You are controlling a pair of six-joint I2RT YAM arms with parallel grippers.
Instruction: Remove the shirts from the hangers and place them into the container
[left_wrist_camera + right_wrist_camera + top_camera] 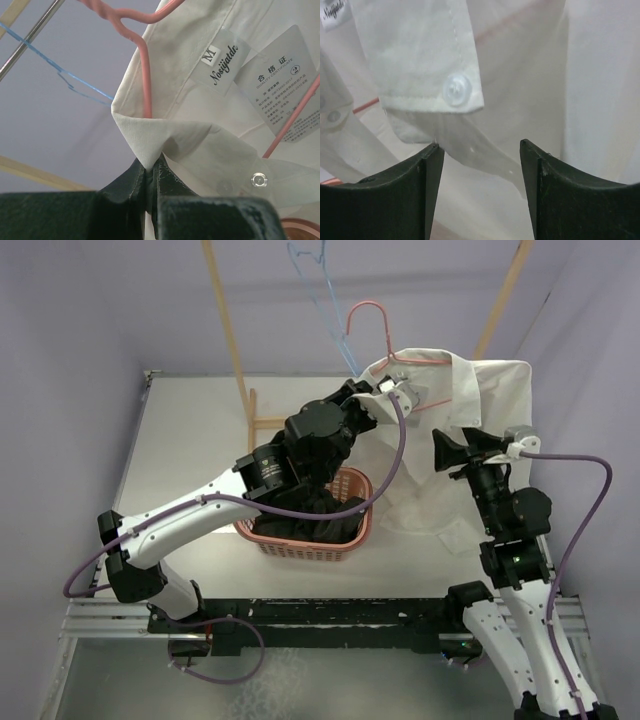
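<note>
White collared button-up shirt [480, 430] hangs on thin pink wire hanger [368, 315], right of salmon-pink slotted plastic basket [300, 545]. Black shirt [320, 515] in basket. Light blue wire hanger [30, 46] hangs behind. Left gripper [151, 175] clenched on white collar corner. Right gripper [480, 145] released, jaws apart at shirt front.

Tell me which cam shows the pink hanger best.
Top external: the pink hanger shows its whole hook, parts of both shoulder wires and of the bottom bar inside the collar of the white shirt. Left wrist catches only the twisted neck and three wire stretches, close up. Right wrist gives just faint pink lines, partly through the fabric.
</note>
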